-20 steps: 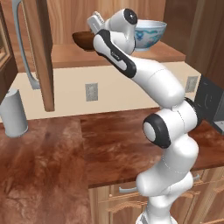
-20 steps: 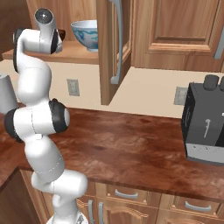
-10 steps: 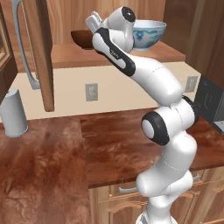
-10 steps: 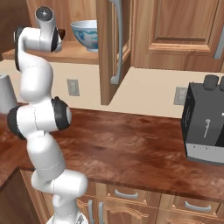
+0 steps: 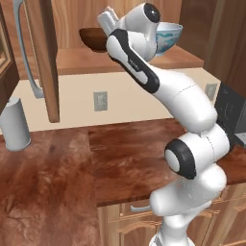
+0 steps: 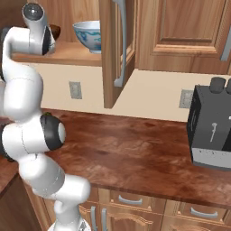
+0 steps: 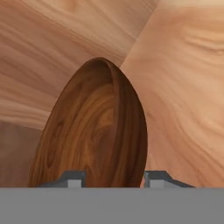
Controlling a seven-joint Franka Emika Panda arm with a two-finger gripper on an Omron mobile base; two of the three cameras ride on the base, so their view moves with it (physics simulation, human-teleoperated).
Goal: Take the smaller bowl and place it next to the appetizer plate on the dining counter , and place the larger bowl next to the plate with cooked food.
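Observation:
The smaller bowl, dark brown and wood-grained, fills the hand view, and its rim sits between the two fingertips. My gripper is shut on that rim, one finger inside and one outside. The bowl is held just above the shelf of the open upper cabinet, with my hand reaching in from the right. In the right base view it peeks out behind my wrist. The larger bowl, white with a blue pattern, stands on the shelf to its right. The appetizer plate, the plate with cooked food and the dining counter are out of view.
The cabinet door hangs open on the left, edge-on in the left base view. A black coffee machine sits on the reddish-brown countertop at the right. A grey canister stands at the left.
The jaws have closed in on the brown bowl's rim. The arm has drawn back and lifted the bowl off the shelf, and only the larger bowl stays on it.

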